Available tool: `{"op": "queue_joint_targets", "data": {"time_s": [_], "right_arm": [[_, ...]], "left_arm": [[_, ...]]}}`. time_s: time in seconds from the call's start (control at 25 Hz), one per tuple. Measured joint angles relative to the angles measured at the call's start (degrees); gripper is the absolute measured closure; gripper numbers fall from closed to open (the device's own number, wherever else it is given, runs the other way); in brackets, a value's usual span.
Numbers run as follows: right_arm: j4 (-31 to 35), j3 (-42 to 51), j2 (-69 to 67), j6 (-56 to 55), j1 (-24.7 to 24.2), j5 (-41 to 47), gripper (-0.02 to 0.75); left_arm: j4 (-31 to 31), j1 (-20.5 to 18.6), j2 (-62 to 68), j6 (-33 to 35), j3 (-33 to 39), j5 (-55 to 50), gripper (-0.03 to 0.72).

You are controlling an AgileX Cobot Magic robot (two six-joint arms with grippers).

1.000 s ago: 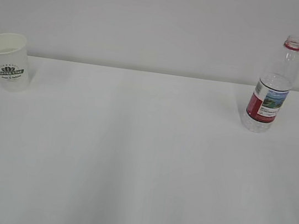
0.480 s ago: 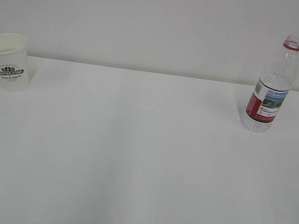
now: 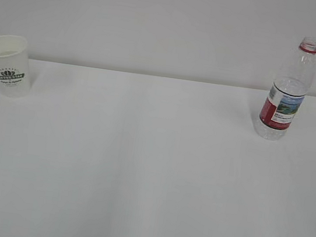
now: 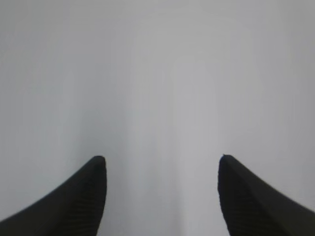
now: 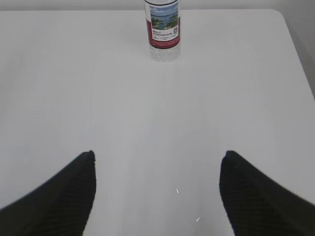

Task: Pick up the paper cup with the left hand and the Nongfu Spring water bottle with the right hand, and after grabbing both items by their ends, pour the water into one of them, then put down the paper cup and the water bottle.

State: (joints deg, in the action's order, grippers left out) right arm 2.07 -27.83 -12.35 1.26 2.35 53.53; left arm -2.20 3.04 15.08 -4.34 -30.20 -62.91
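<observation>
The white paper cup [image 3: 6, 64] with its dark green logo stands upright at the far left of the table. The capless Nongfu Spring water bottle [image 3: 288, 90] stands upright at the far right, with water in its lower part; the right wrist view shows its label [image 5: 163, 24] straight ahead and far off. My right gripper [image 5: 158, 156] is open over bare table with nothing between its fingers. My left gripper [image 4: 162, 158] is open too, with only plain white surface ahead. Neither arm shows in the exterior view.
The white table [image 3: 150, 170] runs to a white wall at the back. In the right wrist view the table's right edge [image 5: 300, 54] with its rounded corner lies well to the right of the bottle.
</observation>
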Motion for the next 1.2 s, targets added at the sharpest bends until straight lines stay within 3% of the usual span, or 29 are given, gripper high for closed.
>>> {"op": "queue_joint_targets", "data": {"time_s": [0.44,1.2], "right_arm": [[-0.1,-0.5,0.1,-0.2,0.0,10.9,0.149],[-0.3,-0.4,2.8,-0.4,0.0,11.3,0.15]], "left_arm": [[0.1,0.8,0.0,0.0,0.0,0.2,0.172],[0.4,0.9,-14.1,0.0,0.0,0.2,0.172]]}}
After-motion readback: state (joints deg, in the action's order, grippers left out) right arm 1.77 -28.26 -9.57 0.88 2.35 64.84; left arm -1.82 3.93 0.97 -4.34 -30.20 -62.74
